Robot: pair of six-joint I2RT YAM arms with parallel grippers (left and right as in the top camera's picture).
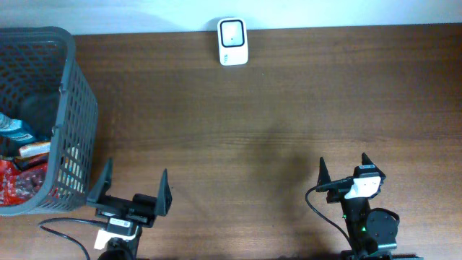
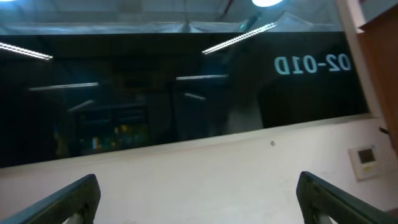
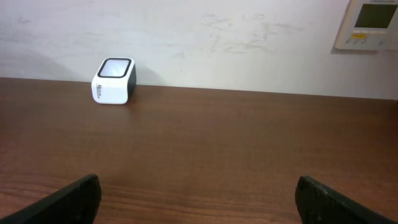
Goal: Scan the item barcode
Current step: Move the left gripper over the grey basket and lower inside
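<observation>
Jaws on both arms stand spread wide, holding and touching nothing. The left gripper [image 1: 136,182] sits at the near edge just beside the basket [image 1: 76,94], its camera facing a dark window [image 2: 155,93]. The right gripper [image 1: 343,166] is low over the bare table [image 1: 289,108]. Packets [image 1: 18,155] lie inside the basket. The scanner [image 1: 232,42] stands at the far edge, well apart from both.

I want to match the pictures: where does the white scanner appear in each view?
Overhead: white scanner top centre, on the brown table, at its far edge.
Left wrist: not in it.
Right wrist: white scanner at upper left, near the wall.
Shared landmark: the brown table, in overhead and right wrist only.
</observation>
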